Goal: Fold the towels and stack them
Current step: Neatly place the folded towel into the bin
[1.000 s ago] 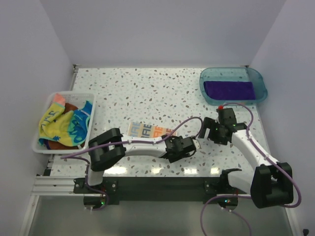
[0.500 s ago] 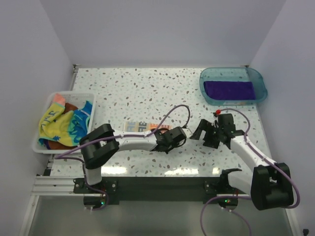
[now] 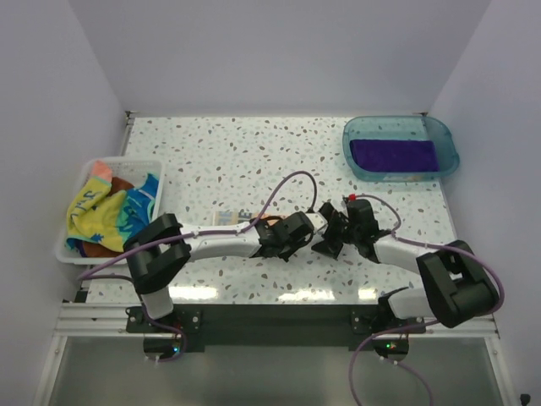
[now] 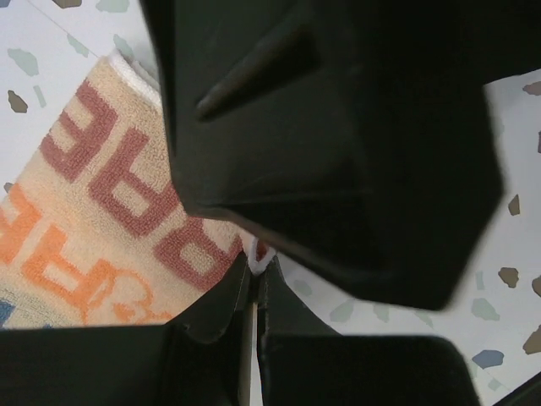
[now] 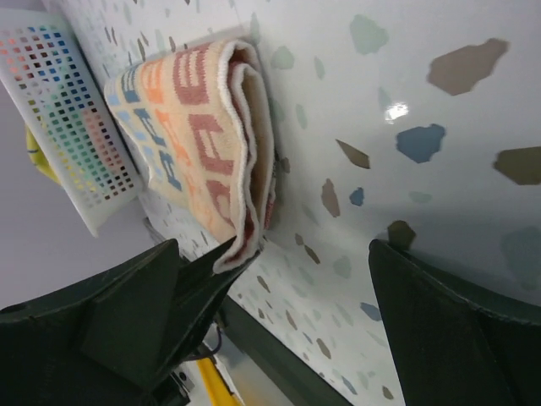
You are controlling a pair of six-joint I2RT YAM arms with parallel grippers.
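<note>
Purple towel (image 3: 394, 155) stowed far-right; lettered towel (image 5: 190, 127) folded, apparently pinched by left hand (image 4: 256, 279), right hand (image 5: 296, 288) spread; left-edge heap (image 3: 110, 216) unfolded.

left end effector (image 4: 256, 292): pinched closed | right end effector (image 5: 303, 254): spread wide | wrists nearly meeting

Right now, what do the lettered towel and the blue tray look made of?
The lettered towel looks like soft terry cloth, matte: the left wrist view shows a fine looped pile, and its fold is thick and rounded. The blue tray is probably moulded plastic, translucent and smooth, with a rounded rim.
</note>
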